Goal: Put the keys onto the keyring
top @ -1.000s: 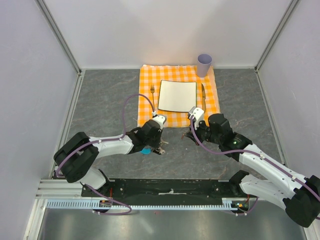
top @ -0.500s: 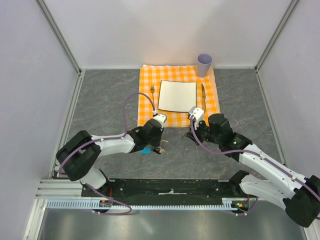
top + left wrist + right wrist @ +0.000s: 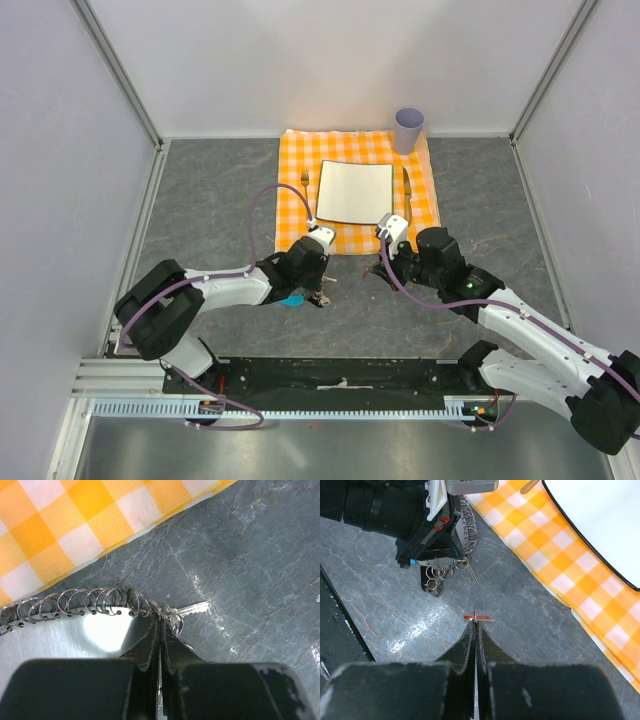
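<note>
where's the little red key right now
Right wrist view: the red key is pinched at the right gripper's tips over the grey tabletop, right of the keyring and just off the checked cloth's near edge.

Grey stone-look counter [image 3: 250, 555]: veined, smooth, with a soft sheen under the light. The orange-and-white checked cloth [image 3: 60, 525] is woven and matt. The silvery chain of wire rings [image 3: 95, 602] is bright polished metal, and so is the small silver key blade [image 3: 192, 609]. The left tool [image 3: 160, 625] is matt black plastic, scuffed pale at one edge. The tiny red-headed key [image 3: 476, 617] looks glossy. The white square plate [image 3: 600, 520] is smooth and glazed.
</note>
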